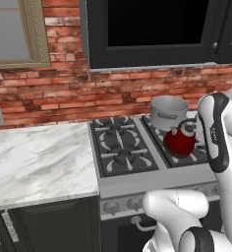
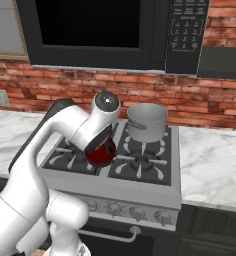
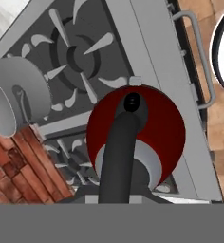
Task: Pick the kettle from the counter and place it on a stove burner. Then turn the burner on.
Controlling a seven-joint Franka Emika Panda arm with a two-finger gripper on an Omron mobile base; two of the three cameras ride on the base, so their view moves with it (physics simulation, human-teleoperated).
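Glossy red kettle (image 1: 181, 141) with grey lid, black loop handle is hanging over the stove burner (image 2: 92, 159); tool (image 3: 117, 197) is apparently pinching the handle.

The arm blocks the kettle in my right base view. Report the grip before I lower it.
Observer: In the hand view, the gripper is shut on the kettle's black loop handle.
Operator: Give its place on the stove.
Observer: The left base view shows the kettle in front of the grey pot, over the right-side grates.
Operator: Check the left burners.
Observer: The front left burner and the rear left burner are bare.
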